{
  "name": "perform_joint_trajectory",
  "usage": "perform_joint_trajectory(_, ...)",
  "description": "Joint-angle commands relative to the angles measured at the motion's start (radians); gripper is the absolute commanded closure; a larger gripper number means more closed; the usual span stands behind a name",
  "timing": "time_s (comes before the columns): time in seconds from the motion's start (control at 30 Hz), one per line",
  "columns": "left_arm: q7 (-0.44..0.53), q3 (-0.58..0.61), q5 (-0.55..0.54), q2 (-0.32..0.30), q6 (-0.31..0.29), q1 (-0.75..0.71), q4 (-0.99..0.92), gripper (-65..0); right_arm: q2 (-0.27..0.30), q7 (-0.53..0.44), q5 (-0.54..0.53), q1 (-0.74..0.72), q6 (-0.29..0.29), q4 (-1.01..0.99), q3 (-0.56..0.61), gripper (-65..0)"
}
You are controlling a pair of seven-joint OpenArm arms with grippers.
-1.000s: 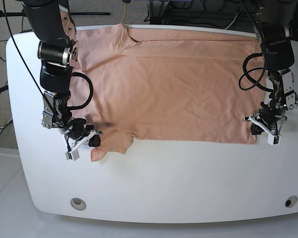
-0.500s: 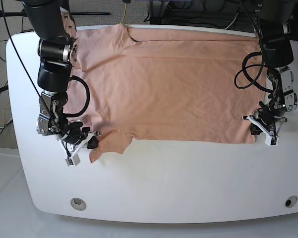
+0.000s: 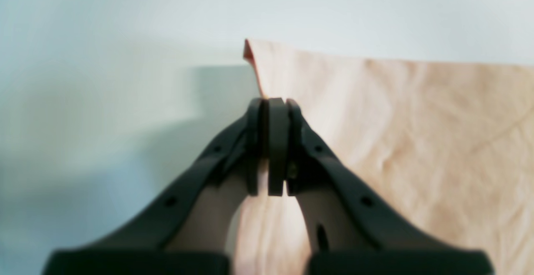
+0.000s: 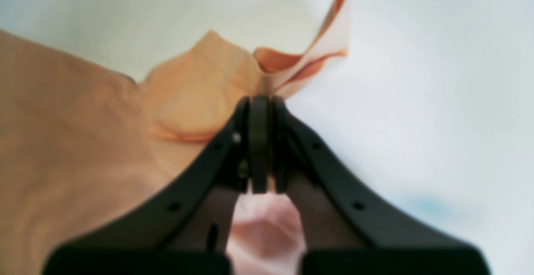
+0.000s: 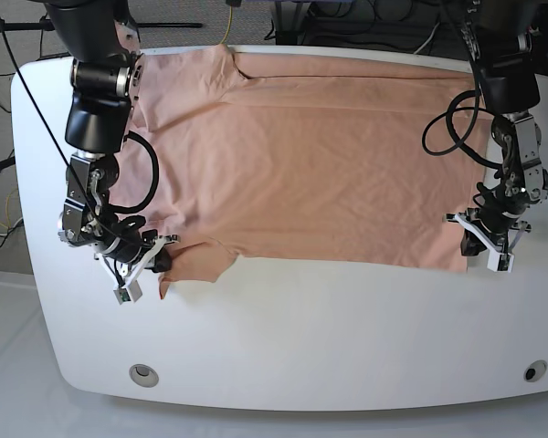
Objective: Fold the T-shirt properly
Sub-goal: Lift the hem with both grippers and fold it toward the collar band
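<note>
Base view, T-shirt [image 5: 310,155] spread on table [image 5: 283,338], left tool [image 5: 487,245] clenched on hem corner, right tool [image 5: 148,265] clenched on sleeve.

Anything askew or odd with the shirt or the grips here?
Nothing is damaged. The T-shirt lies wrinkled and spread sideways on the table. The near sleeve is bunched and twisted where the right gripper pinches it. The left gripper is shut on the hem corner.

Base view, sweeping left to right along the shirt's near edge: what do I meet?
Right end effector shut on the sleeve → T-shirt spread on the white table → left end effector shut on the shirt's near corner.
</note>
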State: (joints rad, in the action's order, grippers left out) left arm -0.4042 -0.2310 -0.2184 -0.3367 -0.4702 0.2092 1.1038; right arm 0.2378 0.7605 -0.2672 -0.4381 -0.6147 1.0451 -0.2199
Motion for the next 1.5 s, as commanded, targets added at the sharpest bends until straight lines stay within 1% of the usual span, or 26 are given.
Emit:
perform_joint_trajectory(0.0,0.013,-0.009,-0.023,-0.017,-0.001,-0.009,0.049,0.0,0.011,-0.004,-0.021,0.006,-0.006,0.068,-0.001,0.0)
perform_joint_trajectory(0.2,0.008,-0.014,-0.047,-0.026,0.000,-0.056,0.104,0.0,0.006,0.032,-0.022,0.060,-0.007,0.176,-0.001,0.0)
perform_joint_trajectory(0.27,0.000,-0.017,-0.058,-0.035,-0.003,-0.082,0.146,0.0,0.000,0.068,-0.018,0.096,-0.006,0.265,0.000,0.0)
perform_joint_trajectory(0.67,-0.041,-0.035,-0.151,-0.046,-0.015,-0.182,0.199,0.0,-0.004,0.157,-0.023,0.194,-0.002,0.455,-0.003,0.0)
perform_joint_trajectory(1.0,-0.029,-0.032,-0.147,-0.057,-0.018,-0.221,0.221,0.0,-0.001,0.189,-0.020,0.231,0.002,0.535,-0.021,0.0)
perform_joint_trajectory(1.33,-0.026,-0.027,-0.113,-0.062,-0.011,-0.268,0.298,0.0,0.008,0.218,-0.018,0.282,0.003,0.587,-0.044,0.0)
perform_joint_trajectory(1.47,-0.024,-0.052,-0.104,-0.068,-0.015,-0.312,0.350,0.0,0.021,0.242,-0.016,0.327,0.005,0.620,-0.034,0.0)
